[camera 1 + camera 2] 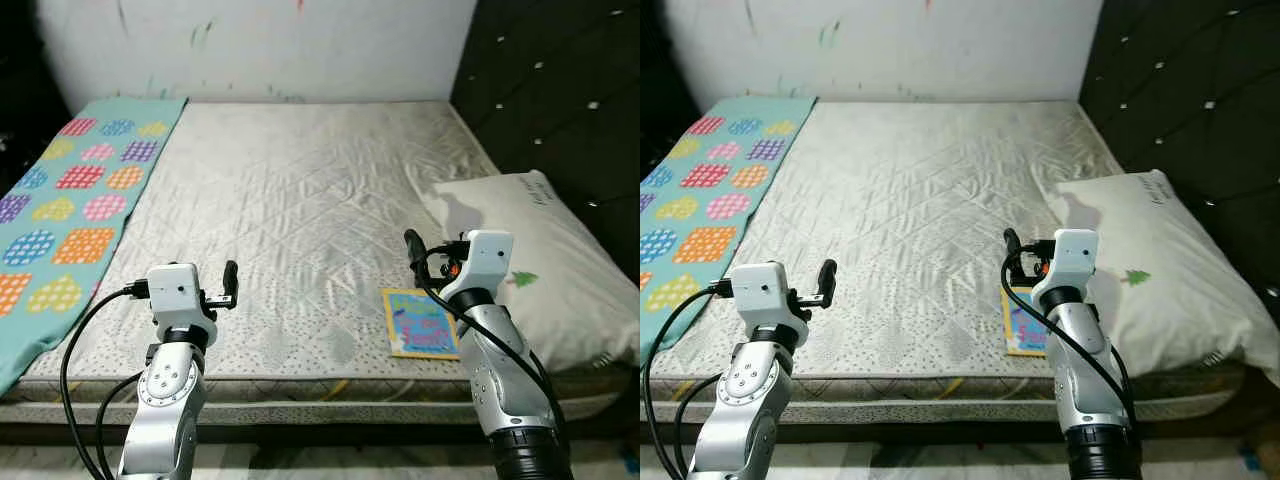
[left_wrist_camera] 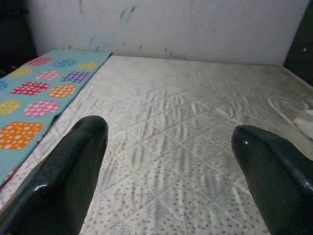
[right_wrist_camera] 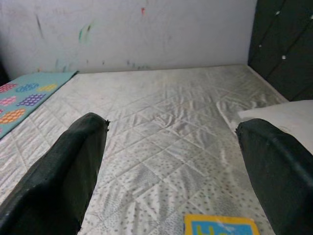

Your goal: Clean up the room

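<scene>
A small colourful book (image 1: 420, 322) with a yellow border lies flat near the front edge of the bare mattress (image 1: 300, 190). My right gripper (image 1: 413, 246) hovers well above and beside the book, open, with nothing between its fingers (image 3: 63, 176). A white pillow (image 1: 545, 260) rests at the mattress's right side, close to the book. Along the left side lies a teal blanket (image 1: 70, 210) printed with coloured shapes. My left gripper (image 1: 230, 283) is held over the front left of the mattress, open and empty.
A black padded headboard (image 1: 560, 90) stands along the right of the bed. A white wall (image 1: 270, 40) with paint marks runs behind it. The mattress's front edge (image 1: 300, 385) is right before me, with a strip of floor below.
</scene>
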